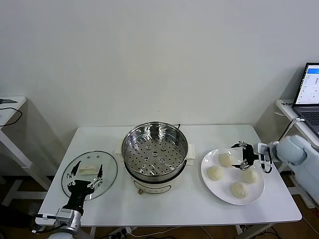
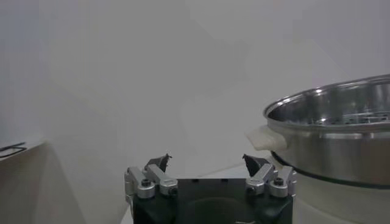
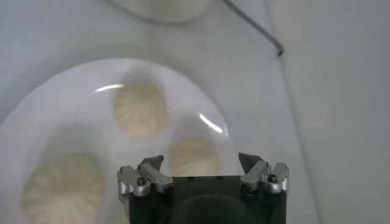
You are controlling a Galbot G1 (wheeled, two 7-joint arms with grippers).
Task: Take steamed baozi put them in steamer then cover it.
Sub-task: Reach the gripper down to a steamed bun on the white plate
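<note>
On the white desk point(image 1: 164, 209) the steamer point(image 1: 155, 158) stands empty, its perforated tray bare. The glass lid point(image 1: 89, 174) is laid to its left, under the idle, open left gripper point(image 1: 85, 174). All four steamed baozi point(image 1: 215, 173) are seen on the plate point(image 1: 208, 183). The right gripper point(image 1: 243, 155) is held open just above them; nothing is loaded or covered yet.

The right hand point(image 3: 201, 163) hangs with its fingers spread wide above a white plate point(image 3: 55, 103) on the pale worktop point(image 3: 329, 122). Four buns point(image 3: 140, 109) lie on the plate, one directly under the hand.
</note>
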